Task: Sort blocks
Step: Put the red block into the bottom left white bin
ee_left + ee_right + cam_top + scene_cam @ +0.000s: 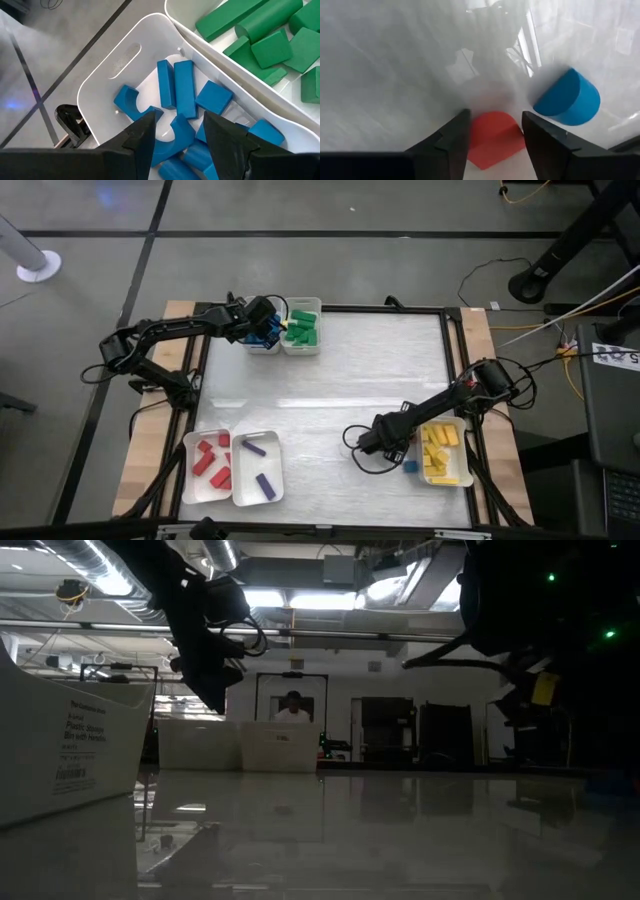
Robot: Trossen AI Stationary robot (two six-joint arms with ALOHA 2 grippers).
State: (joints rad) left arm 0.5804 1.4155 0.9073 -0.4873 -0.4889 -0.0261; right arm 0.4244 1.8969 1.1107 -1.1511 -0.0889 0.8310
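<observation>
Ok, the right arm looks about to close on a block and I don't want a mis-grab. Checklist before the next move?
1. Red block between right pincer fingers: ok.
2. Right pincer open: ok.
3. Blue block outside the fingers: ok, but close.
4. Red tray has room: ok.
5. Left pincer far off over blue tray, open and empty: ok.
6. Fingers reach table level: cannot tell.

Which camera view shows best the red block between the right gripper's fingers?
The right wrist view: the red block lies on the table between the open fingers of the right gripper, beside a blue block. In the high view the arm hides it. The low view and the left wrist view do not show it.
</observation>
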